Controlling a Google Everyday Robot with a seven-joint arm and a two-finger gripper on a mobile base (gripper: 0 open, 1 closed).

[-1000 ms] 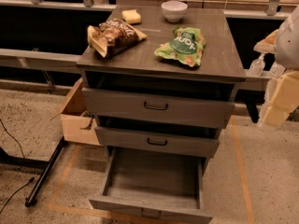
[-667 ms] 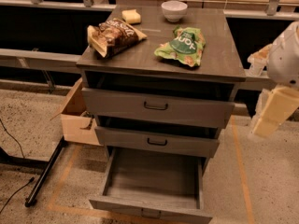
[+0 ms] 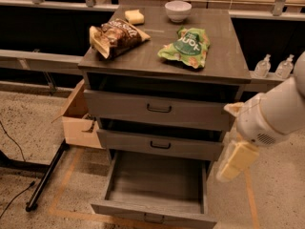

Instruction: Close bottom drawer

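Observation:
The grey wooden cabinet [image 3: 162, 66] has three drawers. The bottom drawer [image 3: 155, 209] is pulled far out and its box is empty; a small dark handle [image 3: 153, 219] sits on its front at the lower edge of the view. The two drawers above, the top [image 3: 157, 109] and the middle [image 3: 159, 145], stand slightly out. My gripper [image 3: 234, 160], pale yellow at the end of the white arm [image 3: 276, 113], hangs to the right of the cabinet, beside the middle drawer's right end and above the bottom drawer's right front corner. It touches nothing.
On the cabinet top lie a brown snack bag [image 3: 114, 36], a green chip bag [image 3: 187, 46], a white bowl [image 3: 177, 11] and a yellow sponge [image 3: 134, 16]. An open cardboard box [image 3: 78, 118] stands left of the cabinet. A black stand leg [image 3: 45, 175] lies on the floor. Bottles [image 3: 274, 67] stand at the right.
My arm and gripper have moved down and left, from beside the cabinet top towards its right side at the middle drawer's height. The drawers have not moved.

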